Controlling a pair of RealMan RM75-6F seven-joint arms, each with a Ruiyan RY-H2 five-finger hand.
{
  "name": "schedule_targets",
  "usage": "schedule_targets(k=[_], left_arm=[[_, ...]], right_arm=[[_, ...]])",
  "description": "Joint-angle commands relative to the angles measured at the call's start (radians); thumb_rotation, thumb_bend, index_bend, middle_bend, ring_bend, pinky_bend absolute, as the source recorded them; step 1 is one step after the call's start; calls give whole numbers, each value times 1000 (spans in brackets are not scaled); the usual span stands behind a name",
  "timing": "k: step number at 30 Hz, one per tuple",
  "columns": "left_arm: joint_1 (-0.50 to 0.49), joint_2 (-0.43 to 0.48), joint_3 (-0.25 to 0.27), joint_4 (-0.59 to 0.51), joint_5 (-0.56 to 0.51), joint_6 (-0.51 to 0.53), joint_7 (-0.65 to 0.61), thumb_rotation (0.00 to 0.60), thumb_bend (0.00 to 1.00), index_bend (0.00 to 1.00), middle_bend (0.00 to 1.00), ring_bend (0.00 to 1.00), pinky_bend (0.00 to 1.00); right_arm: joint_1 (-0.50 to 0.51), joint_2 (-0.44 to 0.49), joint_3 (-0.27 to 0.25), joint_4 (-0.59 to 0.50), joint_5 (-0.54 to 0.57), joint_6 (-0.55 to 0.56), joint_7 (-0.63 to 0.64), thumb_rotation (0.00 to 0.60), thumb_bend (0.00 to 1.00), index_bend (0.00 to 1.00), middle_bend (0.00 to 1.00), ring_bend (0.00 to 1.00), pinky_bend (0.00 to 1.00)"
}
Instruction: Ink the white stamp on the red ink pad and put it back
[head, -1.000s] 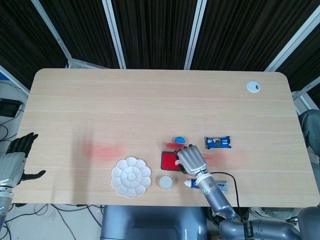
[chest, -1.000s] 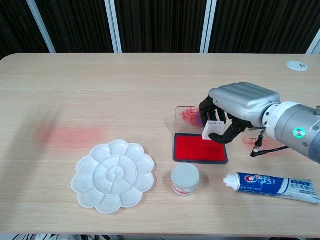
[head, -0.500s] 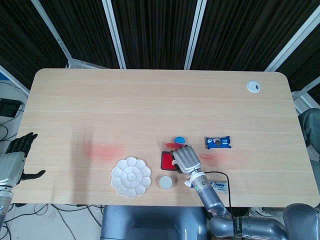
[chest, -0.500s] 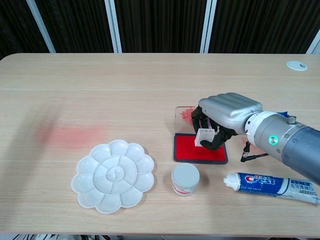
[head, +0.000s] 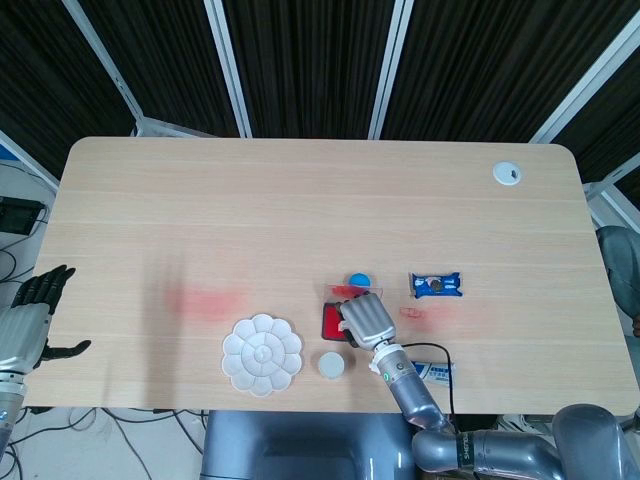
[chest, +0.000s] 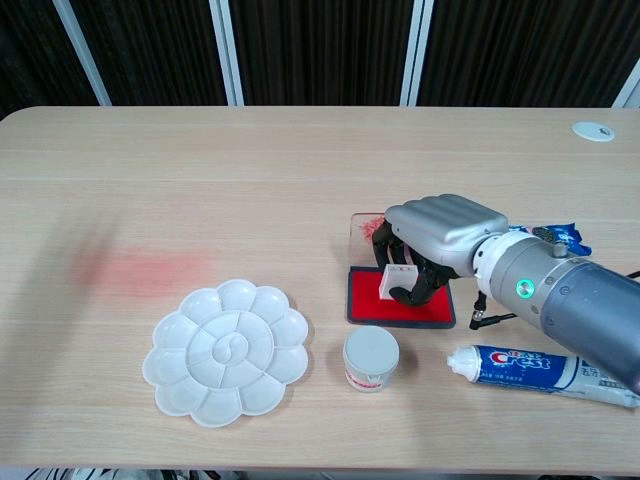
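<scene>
Right hand (chest: 440, 232), fingers (chest: 405, 296) curled around the white stamp (chest: 393, 283), presses it onto the red ink pad (chest: 370, 305) for inking; left hand (head: 35, 318) idles off the tabletop's (chest: 250, 170) left edge (fingers spread, holding nothing).

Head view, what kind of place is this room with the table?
Probably a robot lab or test room rather than a home: a bare light wooden table with a round cable grommet, dark slatted wall panels behind it, and loose cables on the floor beside the rig.
</scene>
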Motion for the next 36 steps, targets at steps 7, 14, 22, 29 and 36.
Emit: schedule_targets(k=[7, 14, 22, 29, 36], left_arm=[[-1, 0, -1, -2, -4, 0, 3, 600, 30, 0, 0, 0, 0], [0, -1, 0, -3, -4, 0, 4, 600, 30, 0, 0, 0, 0], [0, -2, 0, -4, -5, 1, 6, 600, 30, 0, 0, 0, 0], [0, -2, -1, -5, -6, 3, 7, 600, 30, 0, 0, 0, 0], [-1, -1, -1, -5, -7, 1, 5, 600, 30, 0, 0, 0, 0]], right_arm=[[6, -25, -12, 28, 7, 0, 4, 600, 626, 754, 613, 506, 457], [10, -22, -8, 17, 2, 12, 7, 600, 626, 754, 614, 507, 457], [20, 0, 17, -23, -13, 39, 6, 600, 625, 756, 615, 507, 457], [22, -1, 16, -17, 0, 40, 4, 600, 626, 756, 615, 507, 457], [25, -21, 11, 24, 7, 35, 16, 600, 626, 755, 615, 507, 457]])
